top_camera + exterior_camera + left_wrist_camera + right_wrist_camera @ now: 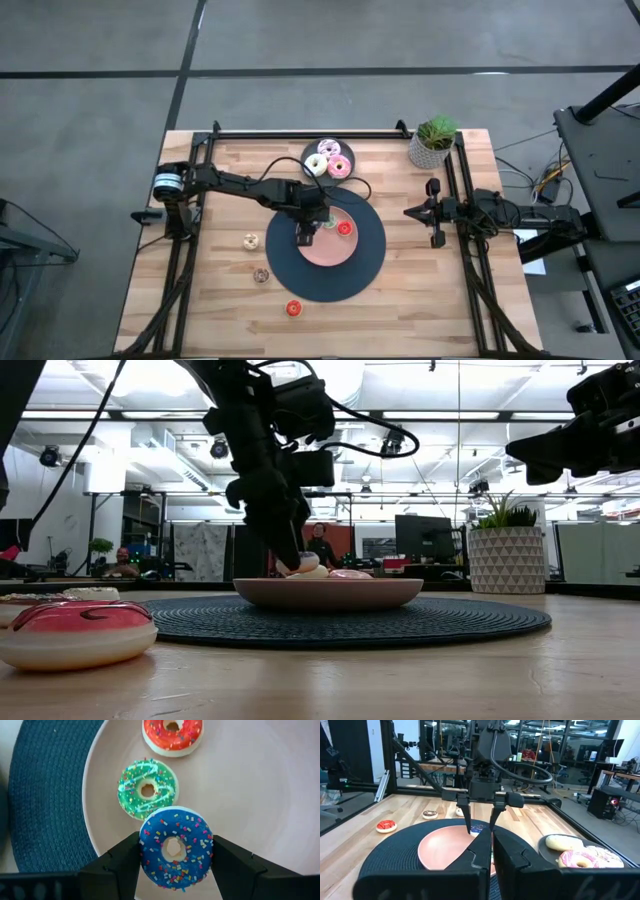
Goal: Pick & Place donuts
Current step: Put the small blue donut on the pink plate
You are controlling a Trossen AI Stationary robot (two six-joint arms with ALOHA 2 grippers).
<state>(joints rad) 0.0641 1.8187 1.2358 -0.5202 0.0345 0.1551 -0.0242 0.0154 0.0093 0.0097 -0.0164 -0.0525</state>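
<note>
Over the pink plate (322, 250) at the middle of the worktop (420, 300), the left tool (175, 857) is gripping a blue sprinkled donut (175, 848) between its two fingers, holding it just above the plate's surface. A green donut (147, 789) and a red donut (172, 735) are lying on the plate just beside it. The plate is sitting on a round dark mat (372, 262). Three larger donuts are resting on a small dark plate (330, 148) near the far edge, while a tan donut (250, 240), a brown donut (261, 275) and another red donut (293, 309) are lying on the bare wood. The right tool (492, 845) is waiting fully closed and empty at the right side, near a potted plant (433, 142)
</note>
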